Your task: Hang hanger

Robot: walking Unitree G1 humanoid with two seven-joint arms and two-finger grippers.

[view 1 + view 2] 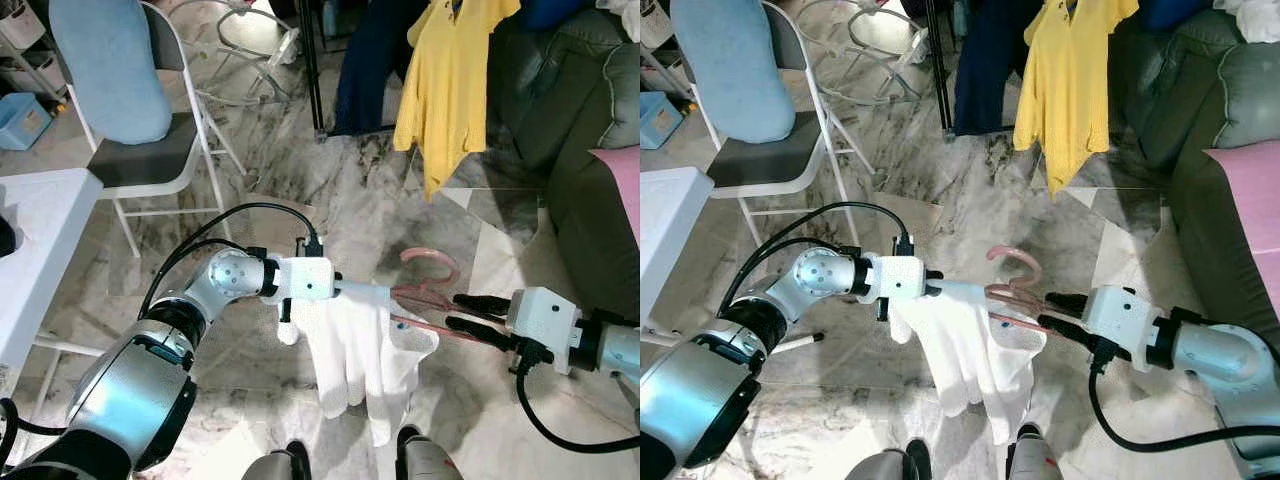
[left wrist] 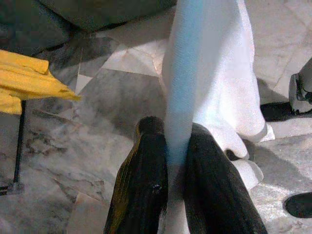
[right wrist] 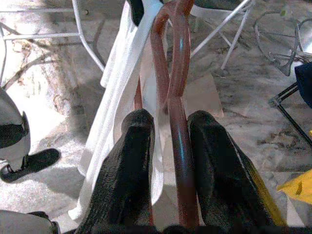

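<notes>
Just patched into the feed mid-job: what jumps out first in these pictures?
Centre frame, a white garment droops over a pink hanger held above the marble floor between both arms. The left hand is shut on the cloth-covered end, and the right hand is open around the hanger's bar. Behind, a bright yellow shirt hangs beside a dark green sofa.

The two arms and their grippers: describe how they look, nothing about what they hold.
Both arms are shiny silver metal with rounded joints and dark bands. Each ends in a white boxy wrist block, the left gripper and right gripper each carrying two long black fingers. Black cables loop from the forearms to the wrist blocks. The left arm's elbow joint is a silver ball with small screw holes.
</notes>
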